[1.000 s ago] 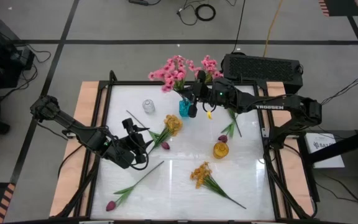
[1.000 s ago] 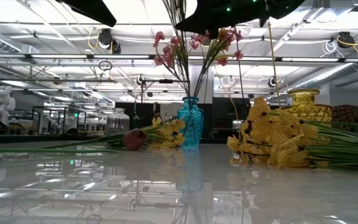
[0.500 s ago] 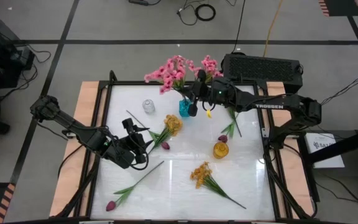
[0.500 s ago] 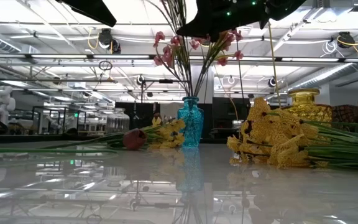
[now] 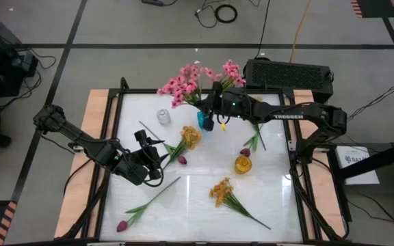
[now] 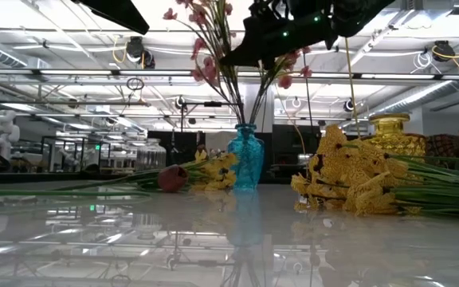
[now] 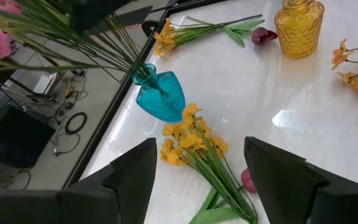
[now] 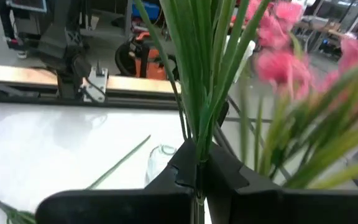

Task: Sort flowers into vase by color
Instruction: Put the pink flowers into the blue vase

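A blue vase [image 5: 201, 119] stands at the table's far middle with pink sprays [image 5: 183, 83] rising from it. My right gripper [image 5: 209, 120] hovers just above the vase's mouth, shut on the green stems of a pink spray [image 8: 278, 37]. My left gripper [image 5: 157, 156] hangs open over the left middle of the table, holding nothing. A yellow spray [image 7: 188, 134] and a magenta tulip bud [image 7: 247, 180] lie on the table ahead of it. Another yellow spray [image 5: 221, 191] and tulips [image 5: 122, 225] [image 5: 245, 152] lie flat on the white top. My right gripper pinches a bundle of thin green stems [image 8: 199, 134] between its two fingers, well below the blossoms. The fingers come nearly level from the table's right side and lie across the stems. The spray leans, with its blossoms above and its lower ends at the vase's mouth [image 7: 146, 73].
A yellow vase [image 5: 243, 164] stands right of centre and a small clear vase [image 5: 163, 117] at the far left. A black metal frame [image 5: 118, 102] rims the table. A dark case [image 5: 289, 74] sits beyond the far edge.
My right gripper has sunk a little toward the blue vase and shifted toward the table's left, staying shut on the stems. The held pink spray has tipped, its blossoms swinging toward the left.
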Available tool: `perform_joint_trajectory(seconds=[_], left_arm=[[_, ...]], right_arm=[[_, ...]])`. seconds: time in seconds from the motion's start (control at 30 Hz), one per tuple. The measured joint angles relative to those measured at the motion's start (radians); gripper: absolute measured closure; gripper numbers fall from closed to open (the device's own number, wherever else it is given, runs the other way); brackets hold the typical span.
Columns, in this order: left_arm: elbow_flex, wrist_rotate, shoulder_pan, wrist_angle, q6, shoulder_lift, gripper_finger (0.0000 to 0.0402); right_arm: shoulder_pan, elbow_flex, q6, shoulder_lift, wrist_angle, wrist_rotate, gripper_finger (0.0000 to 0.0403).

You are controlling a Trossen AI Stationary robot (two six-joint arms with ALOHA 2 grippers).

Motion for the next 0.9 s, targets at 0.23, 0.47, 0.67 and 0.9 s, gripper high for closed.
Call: perform_joint_trajectory(seconds=[0.23,0.47,0.67,0.9], left_arm=[[0.000,0.000,0.000,-0.003,0.000,0.000,0.0152],[0.000,0.020,0.000,-0.004,-0.005,0.000,0.0152],[0.000,0.022,0.000,-0.004,-0.005,0.000,0.0152],[0.000,0.022,0.000,-0.005,-0.005,0.000,0.0152]], right_arm=[[-0.001,-0.001,-0.004,0.019,-0.039,0.002,0.0376],[-0.010,-0.001,-0.011,0.006,-0.105,0.002,0.0314],[-0.018,-0.001,-0.007,0.006,-0.124,0.002,0.0253],[-0.017,-0.001,0.002,0.006,-0.123,-0.001,0.0197]])
